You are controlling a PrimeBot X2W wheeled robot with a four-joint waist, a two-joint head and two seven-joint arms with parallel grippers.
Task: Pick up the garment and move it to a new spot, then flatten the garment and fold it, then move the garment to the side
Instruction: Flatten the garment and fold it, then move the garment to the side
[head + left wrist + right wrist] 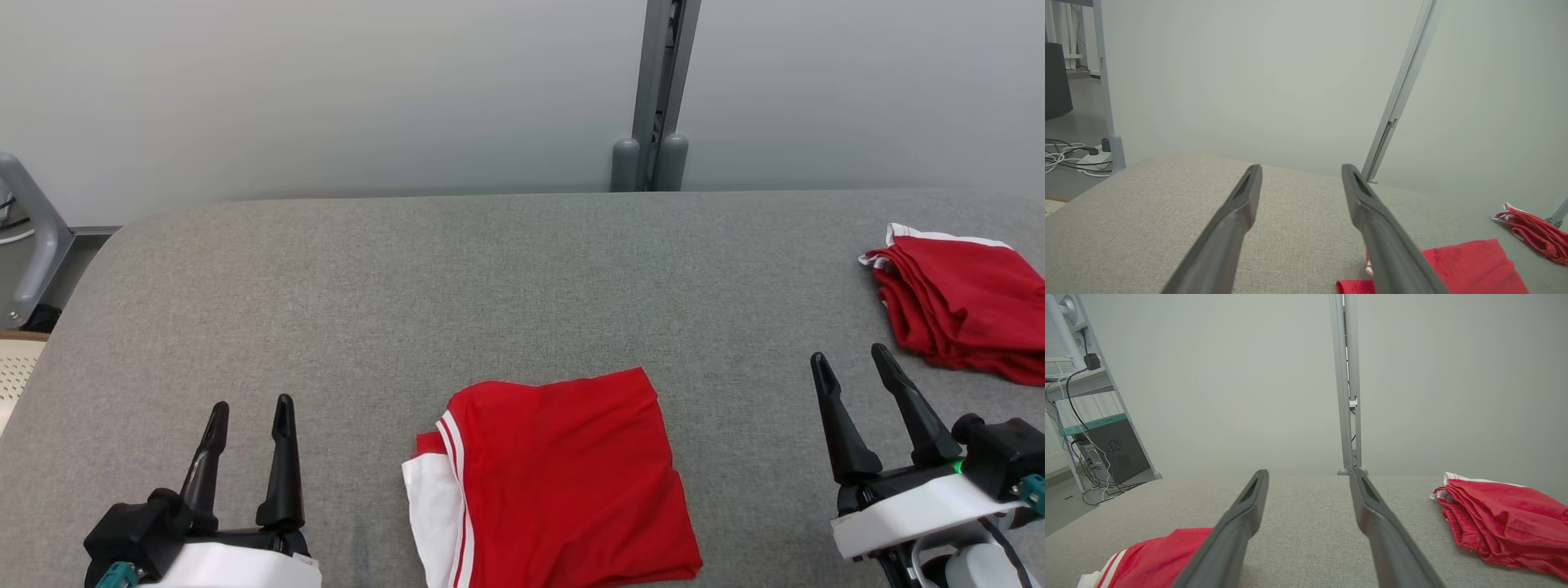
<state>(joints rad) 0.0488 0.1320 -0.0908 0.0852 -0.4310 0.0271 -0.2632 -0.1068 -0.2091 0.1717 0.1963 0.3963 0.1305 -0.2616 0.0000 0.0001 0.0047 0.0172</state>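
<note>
A red garment (563, 482) with white stripes and a white panel lies folded into a rough square at the near middle of the grey table (408, 286). It also shows in the left wrist view as the garment (1470, 267) and in the right wrist view as the garment (1155, 555). My left gripper (249, 416) stands open at the lower left, well clear of the garment. My right gripper (853, 363) stands open at the lower right, between the garment and a pile of red cloth. Nothing is between the fingers of either gripper (1300, 171) (1310, 473).
A pile of folded red cloth (963, 302) with white trim lies at the table's right edge, also seen as the pile (1506, 522) in the right wrist view. A grey post (657, 98) rises behind the table against a pale wall. Cables (1069, 157) lie on the floor at left.
</note>
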